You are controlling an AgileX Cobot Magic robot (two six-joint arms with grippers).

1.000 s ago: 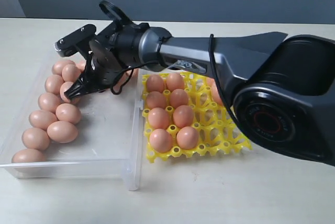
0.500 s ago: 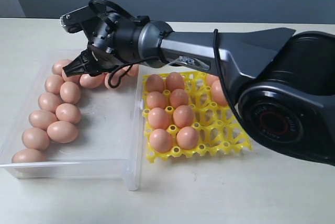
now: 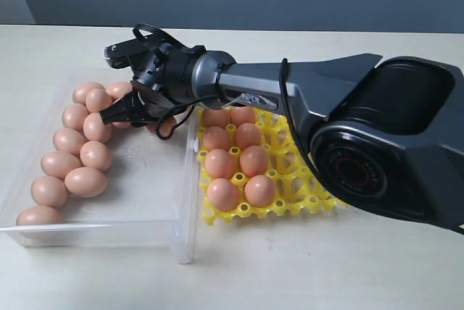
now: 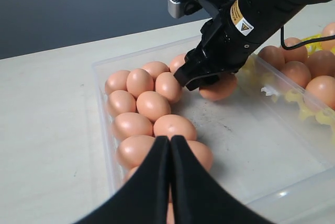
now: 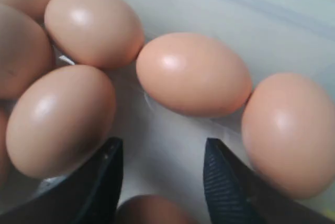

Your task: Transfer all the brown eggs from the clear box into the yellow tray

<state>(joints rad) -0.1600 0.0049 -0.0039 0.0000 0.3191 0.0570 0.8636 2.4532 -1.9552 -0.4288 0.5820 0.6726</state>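
Pinkish-brown eggs (image 3: 85, 181) in a colourless clear box (image 3: 148, 187); at its three o'clock, a bright yellow lattice tray (image 3: 305, 195).

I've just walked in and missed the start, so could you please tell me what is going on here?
The right gripper reaches across into the clear box. Its jaws are open just above the brown eggs at the far end, and it grips none of them. The left gripper is shut and holds nothing. At least eight eggs already sit in the yellow tray, and about a dozen lie in the box.
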